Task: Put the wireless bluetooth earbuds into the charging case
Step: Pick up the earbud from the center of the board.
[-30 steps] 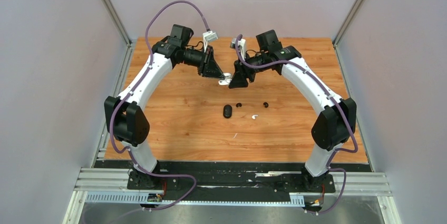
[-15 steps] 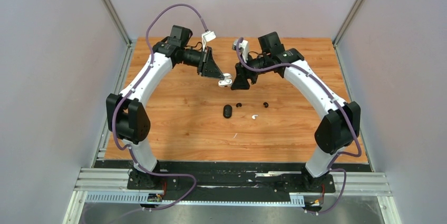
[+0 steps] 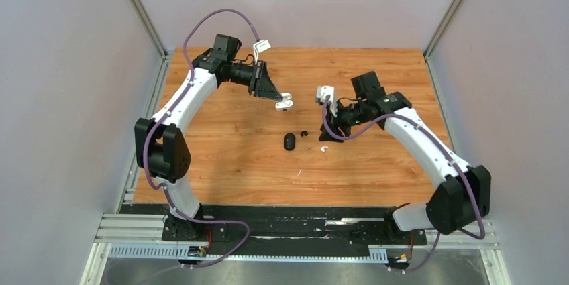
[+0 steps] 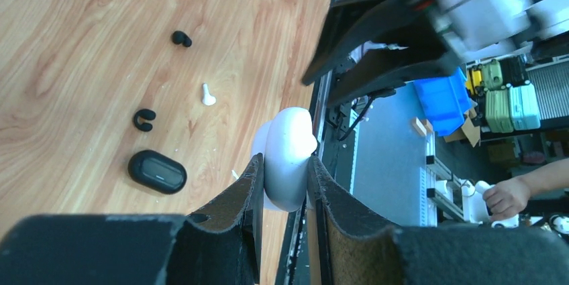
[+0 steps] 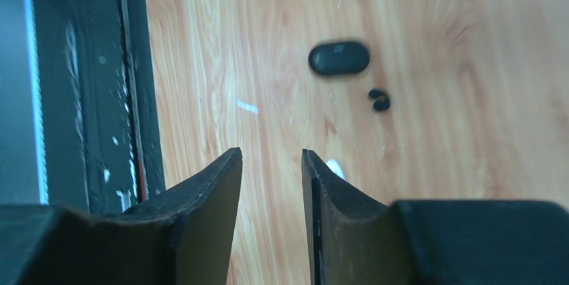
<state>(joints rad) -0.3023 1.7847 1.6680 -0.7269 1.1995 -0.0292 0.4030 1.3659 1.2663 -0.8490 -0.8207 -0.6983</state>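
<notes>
The task is only partly under way, as far as can be seen. The left gripper (image 4: 282, 164) is clamped on the white case (image 4: 289, 154), holding it in the air over the middle of the worktop (image 3: 221, 164), a little toward the far edge. Whether a bud already sits in that case cannot be told.

The black case (image 3: 290, 141) lies closed near the worktop's middle, so none of its buds have gone in by the look of it. One black bud (image 3: 303, 133) lies just beside it on the far side. The other black bud (image 4: 180, 38) lies further toward the right edge. A white bud (image 3: 324, 148) lies loose on the wood between them, a touch nearer the near edge. Only one white bud shows; where its twin is I cannot say.

The right gripper (image 5: 271, 156) hangs well above the loose buds, its jaws a narrow gap apart with nothing between them. It looks set for a pick. At least three buds are left to seat.

A small white fleck (image 5: 246, 106) lies toward the near edge.

No brand, label or writing can be read on either case or on the arms.
</notes>
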